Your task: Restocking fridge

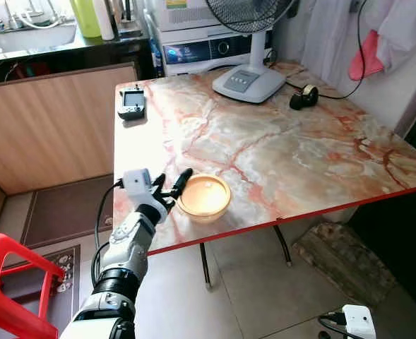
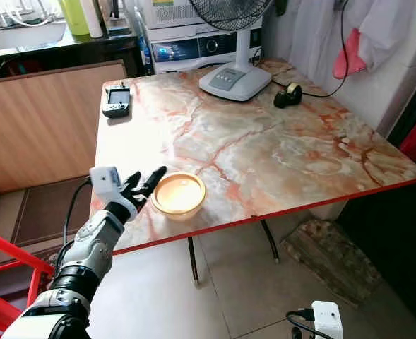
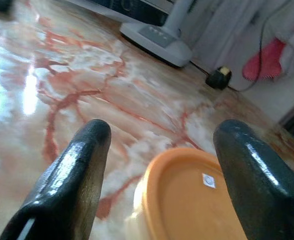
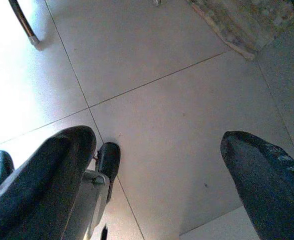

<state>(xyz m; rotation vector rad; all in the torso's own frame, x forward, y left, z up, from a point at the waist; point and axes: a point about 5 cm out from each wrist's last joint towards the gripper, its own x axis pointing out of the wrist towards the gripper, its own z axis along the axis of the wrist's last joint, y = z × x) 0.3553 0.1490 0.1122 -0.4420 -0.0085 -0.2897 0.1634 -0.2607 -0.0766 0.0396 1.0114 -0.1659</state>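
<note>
A round tub with an orange lid (image 1: 204, 197) sits near the front edge of the marble-patterned table (image 1: 278, 148). My left gripper (image 1: 171, 186) is open just to the left of the tub, its black fingertips (image 3: 82, 165) close to the lid's rim (image 3: 186, 195) and spread apart, not touching it. My right gripper (image 4: 161, 170) hangs low with its fingers apart over the tiled floor, holding nothing.
A handheld device (image 1: 131, 103) lies at the table's far left corner. A white fan base (image 1: 248, 81) and a tape dispenser (image 1: 304, 96) stand at the back. A red stool (image 1: 10, 282) is at the lower left. A mat (image 1: 349, 261) lies under the table's right side.
</note>
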